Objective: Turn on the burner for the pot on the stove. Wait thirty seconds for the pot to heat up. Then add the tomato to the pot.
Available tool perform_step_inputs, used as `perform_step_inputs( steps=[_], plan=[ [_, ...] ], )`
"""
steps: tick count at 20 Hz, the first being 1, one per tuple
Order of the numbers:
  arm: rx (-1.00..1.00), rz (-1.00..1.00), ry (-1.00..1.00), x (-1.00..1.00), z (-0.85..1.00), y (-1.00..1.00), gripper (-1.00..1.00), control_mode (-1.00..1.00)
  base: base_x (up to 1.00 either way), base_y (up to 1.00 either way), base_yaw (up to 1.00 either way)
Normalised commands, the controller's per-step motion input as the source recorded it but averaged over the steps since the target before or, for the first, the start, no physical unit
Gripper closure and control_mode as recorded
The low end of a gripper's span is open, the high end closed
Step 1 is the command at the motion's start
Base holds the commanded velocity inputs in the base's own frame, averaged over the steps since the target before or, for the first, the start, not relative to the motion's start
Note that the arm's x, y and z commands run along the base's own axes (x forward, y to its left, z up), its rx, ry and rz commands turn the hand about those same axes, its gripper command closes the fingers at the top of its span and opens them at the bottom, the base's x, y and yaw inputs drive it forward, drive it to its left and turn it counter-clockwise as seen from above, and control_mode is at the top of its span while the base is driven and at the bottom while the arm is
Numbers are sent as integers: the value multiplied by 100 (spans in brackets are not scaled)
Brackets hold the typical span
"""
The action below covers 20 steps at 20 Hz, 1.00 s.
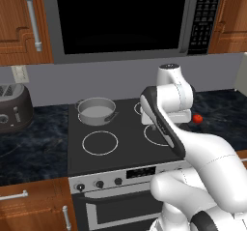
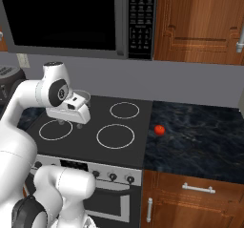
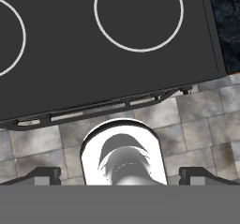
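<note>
Gripper [image 3: 120, 174] hangs spread and empty above the stove [image 1: 125, 150], facing straight down. Judging from the layout, nothing of the task looks finished: the knobs [image 1: 99, 183] lie below and nearer the robot than the gripper, untouched, and no ring glows.

The pot [image 1: 96, 110] sits on the back ring, beyond the gripper and to its left; the tomato [image 2: 160, 129] rests on the surface to its right, well apart.

The hand view shows the stove's front edge and tiled floor beneath. The base views add pot, tomato and knobs.
</note>
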Motion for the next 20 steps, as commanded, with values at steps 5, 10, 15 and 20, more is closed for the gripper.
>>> perform_step_inputs(
  steps=[5, 10, 15, 20],
  plan=[
    [0, 0, 0, 0, 0, 0, -100, -100, 0, 0, 0],
    [0, 0, 0, 0, 0, 0, -100, -100, 0, 0, 0],
    [0, 0, 0, 0, 0, 0, -100, -100, 0, 0, 0],
    [0, 0, 0, 0, 0, 0, -100, -100, 0, 0, 0]
  ],
)
